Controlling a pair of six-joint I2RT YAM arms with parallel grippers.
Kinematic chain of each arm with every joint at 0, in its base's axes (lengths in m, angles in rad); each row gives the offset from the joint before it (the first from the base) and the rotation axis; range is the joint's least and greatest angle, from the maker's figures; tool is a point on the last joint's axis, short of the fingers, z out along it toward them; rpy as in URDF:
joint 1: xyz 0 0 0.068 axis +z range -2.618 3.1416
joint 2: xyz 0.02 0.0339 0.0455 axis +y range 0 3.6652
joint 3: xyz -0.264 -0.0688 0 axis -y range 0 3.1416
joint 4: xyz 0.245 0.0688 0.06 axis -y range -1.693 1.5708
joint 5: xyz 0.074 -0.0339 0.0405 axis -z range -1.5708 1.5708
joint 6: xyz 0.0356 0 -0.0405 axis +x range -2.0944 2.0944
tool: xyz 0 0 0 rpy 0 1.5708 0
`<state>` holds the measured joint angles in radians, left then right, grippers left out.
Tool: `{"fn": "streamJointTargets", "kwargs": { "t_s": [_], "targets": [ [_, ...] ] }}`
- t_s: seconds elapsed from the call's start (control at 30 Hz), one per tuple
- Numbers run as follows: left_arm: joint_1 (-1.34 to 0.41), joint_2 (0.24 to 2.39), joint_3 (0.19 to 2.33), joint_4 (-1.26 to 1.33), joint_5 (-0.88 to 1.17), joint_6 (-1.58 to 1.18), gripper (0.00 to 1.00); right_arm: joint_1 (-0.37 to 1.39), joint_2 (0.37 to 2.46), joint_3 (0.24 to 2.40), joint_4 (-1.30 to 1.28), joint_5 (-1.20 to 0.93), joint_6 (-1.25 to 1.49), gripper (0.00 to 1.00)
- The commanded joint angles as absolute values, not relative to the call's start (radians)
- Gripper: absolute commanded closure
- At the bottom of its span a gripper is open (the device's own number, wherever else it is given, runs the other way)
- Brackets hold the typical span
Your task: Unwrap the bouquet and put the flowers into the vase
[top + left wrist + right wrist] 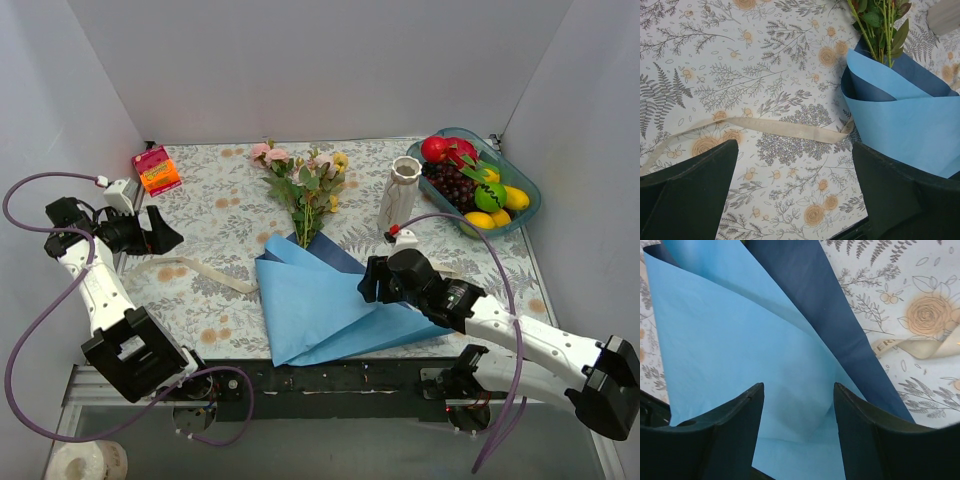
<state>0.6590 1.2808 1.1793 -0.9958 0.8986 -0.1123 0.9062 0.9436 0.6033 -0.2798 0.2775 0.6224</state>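
Observation:
The bouquet lies mid-table with its light blue paper (310, 300) loosened and spread, a darker sheet (840, 315) inside it. The flowers (305, 180), pink and yellow on green stems (880, 30), stick out of the paper toward the back wall. Left of the paper, the cream ribbon (205, 272) trails untied on the cloth, its other end (920, 347) showing right of the paper. The white ribbed vase (402, 197) stands upright right of the blooms. My right gripper (365, 280) is open, jaws above the light blue paper (740, 330). My left gripper (165, 232) hangs open at the left, holding nothing.
A teal basket (530, 200) of toy fruit sits at the back right, close to the vase. An orange and pink box (157, 170) lies at the back left beside my left arm. White walls enclose the table on three sides.

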Motion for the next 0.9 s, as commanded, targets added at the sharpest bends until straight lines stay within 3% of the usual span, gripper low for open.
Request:
{"fn": "streamJointTargets", "kwargs": {
  "t_s": [0.0, 0.07, 0.23, 0.57, 0.7, 0.87],
  "targets": [
    [0.664, 1.241, 1.213, -1.022, 0.917, -0.106, 0.02, 0.885, 0.98, 0.58, -0.157, 0.21, 0.629, 0.41],
    [0.664, 1.238, 1.226, -1.028, 0.919, -0.104, 0.02, 0.881, 0.991, 0.568, -0.135, 0.198, 0.634, 0.48],
    [0.664, 1.22, 1.253, -1.06, 0.931, -0.1, 0.02, 0.876, 1.008, 0.575, -0.115, 0.179, 0.621, 0.54],
    [0.664, 1.216, 1.333, -1.118, 0.973, -0.11, 0.02, 0.874, 1.066, 0.831, -0.208, 0.19, 0.49, 0.92],
    [0.664, 1.221, 1.361, -1.156, 0.999, -0.106, 0.02, 0.874, 1.087, 0.917, -0.222, 0.166, 0.459, 0.98],
    [0.664, 1.227, 1.388, -1.193, 1.034, -0.094, 0.02, 0.876, 1.13, 0.992, -0.203, 0.077, 0.457, 0.99]
  ]
}}
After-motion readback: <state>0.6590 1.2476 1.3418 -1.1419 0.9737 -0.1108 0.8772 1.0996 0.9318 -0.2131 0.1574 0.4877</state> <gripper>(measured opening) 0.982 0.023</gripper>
